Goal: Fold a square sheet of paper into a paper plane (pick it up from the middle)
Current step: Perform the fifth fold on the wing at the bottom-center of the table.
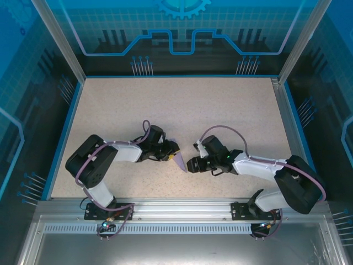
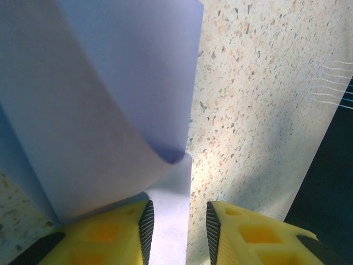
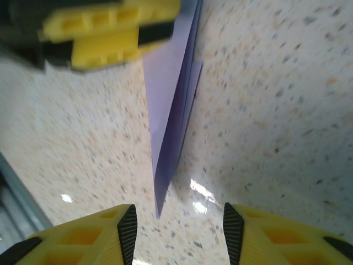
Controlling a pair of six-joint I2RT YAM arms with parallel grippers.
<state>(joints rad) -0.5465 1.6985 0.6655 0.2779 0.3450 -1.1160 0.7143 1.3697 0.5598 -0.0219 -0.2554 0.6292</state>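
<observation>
The pale-purple paper (image 1: 178, 161) lies folded between my two grippers in the middle of the table. In the right wrist view the paper (image 3: 171, 110) is a narrow layered wedge whose tip points at my right gripper (image 3: 179, 232). That gripper is open, with nothing between its pads, and sits just short of the tip (image 1: 190, 164). My left gripper (image 2: 179, 226) stands partly open over the paper's other end. A flat strip of the paper (image 2: 110, 99) lies between its jaws, short of the right pad. A loose flap curls up over the left finger (image 2: 105, 234).
The speckled tabletop (image 1: 182, 105) stretches far behind the grippers. A blue rim (image 1: 60, 138) and metal frame posts bound it. The two arms meet tip to tip near the front middle. My left gripper's yellow fingers (image 3: 110, 33) cross the top of the right wrist view.
</observation>
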